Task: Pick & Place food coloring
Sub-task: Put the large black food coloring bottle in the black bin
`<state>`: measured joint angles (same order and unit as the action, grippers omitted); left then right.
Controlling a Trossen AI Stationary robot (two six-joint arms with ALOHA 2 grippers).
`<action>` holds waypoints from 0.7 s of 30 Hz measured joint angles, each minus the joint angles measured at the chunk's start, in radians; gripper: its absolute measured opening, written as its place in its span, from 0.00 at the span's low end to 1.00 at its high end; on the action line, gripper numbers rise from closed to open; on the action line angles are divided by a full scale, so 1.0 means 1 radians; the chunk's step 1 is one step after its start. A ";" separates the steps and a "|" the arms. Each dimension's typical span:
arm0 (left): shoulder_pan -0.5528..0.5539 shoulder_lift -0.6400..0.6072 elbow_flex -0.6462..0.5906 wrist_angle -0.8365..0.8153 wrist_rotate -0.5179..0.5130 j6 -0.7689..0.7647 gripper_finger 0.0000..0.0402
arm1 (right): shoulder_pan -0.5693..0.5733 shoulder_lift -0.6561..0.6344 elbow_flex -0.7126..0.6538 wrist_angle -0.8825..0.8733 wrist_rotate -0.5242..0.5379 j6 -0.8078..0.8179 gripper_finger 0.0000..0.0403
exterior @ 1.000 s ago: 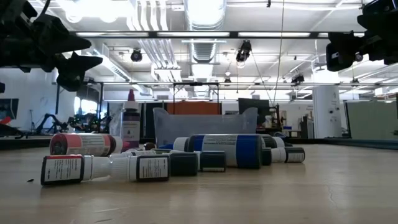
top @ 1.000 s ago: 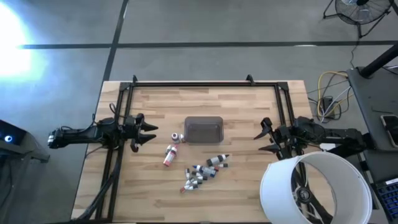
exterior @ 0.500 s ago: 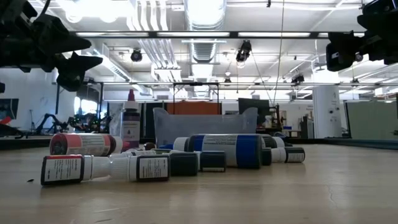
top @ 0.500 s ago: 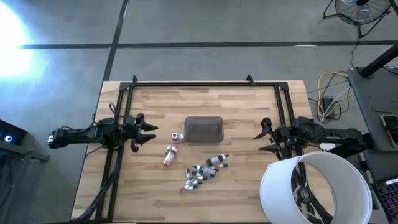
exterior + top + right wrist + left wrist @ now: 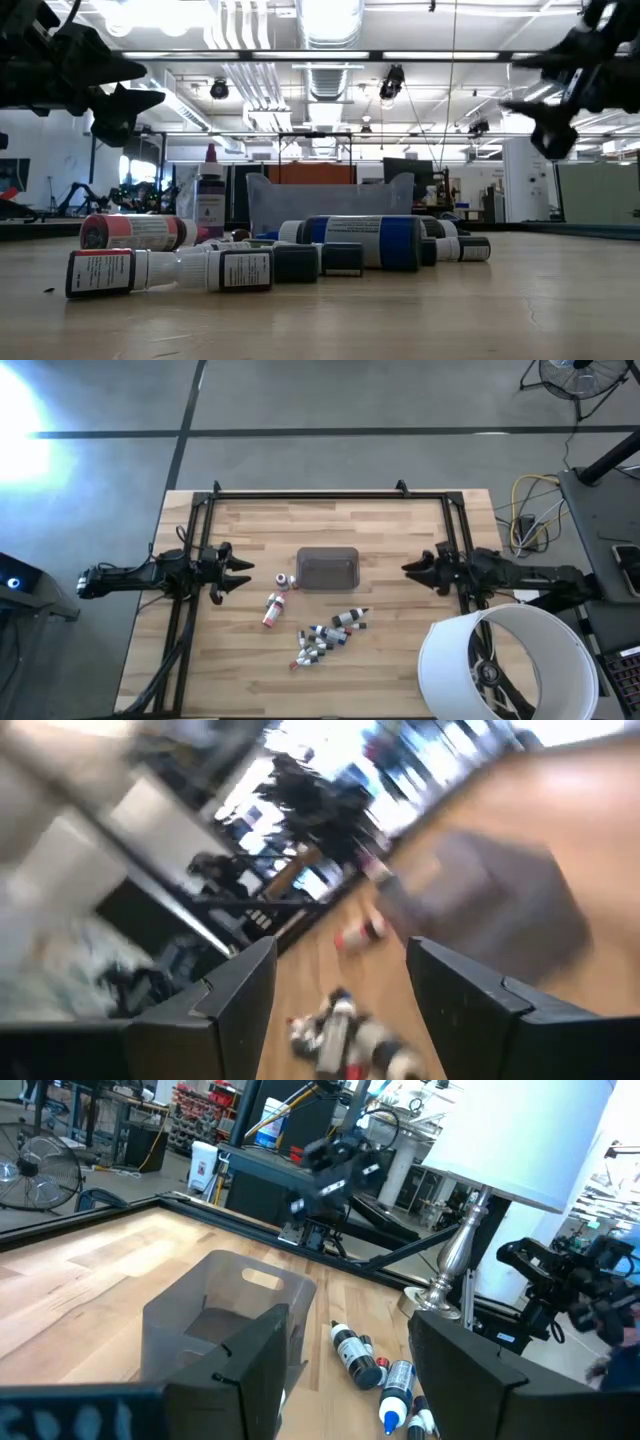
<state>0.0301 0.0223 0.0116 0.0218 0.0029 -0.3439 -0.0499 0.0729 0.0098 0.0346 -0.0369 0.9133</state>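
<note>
The food coloring bottles [image 5: 325,638] are lying in a loose pile on the wooden table [image 5: 400,670], just in front of the grey tray [image 5: 328,568], w/ none inside it as far as the high view shows. One red-capped bottle [image 5: 271,610] is lying apart to the pile's left, and a small bottle [image 5: 283,579] is standing upright just beside the tray's left front corner. The left gripper [image 5: 243,573] is hovering above the table's left side, fingers spread, holding nothing, pointing twd the tray. The right gripper [image 5: 408,569] is hanging over the right side, well apart from the bottles, fingers spread per its wrist view, empty. A white lampshade [image 5: 505,660] is sitting at the table's front right corner.
</note>
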 joint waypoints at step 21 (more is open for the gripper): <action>0.000 0.000 0.000 0.000 0.000 0.000 0.46 | 0.108 0.856 0.369 -0.200 0.018 -0.346 0.54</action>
<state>0.0299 0.0221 0.0116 0.0219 0.0025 -0.3439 0.0583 0.9292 0.3785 -0.1654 -0.0189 0.5670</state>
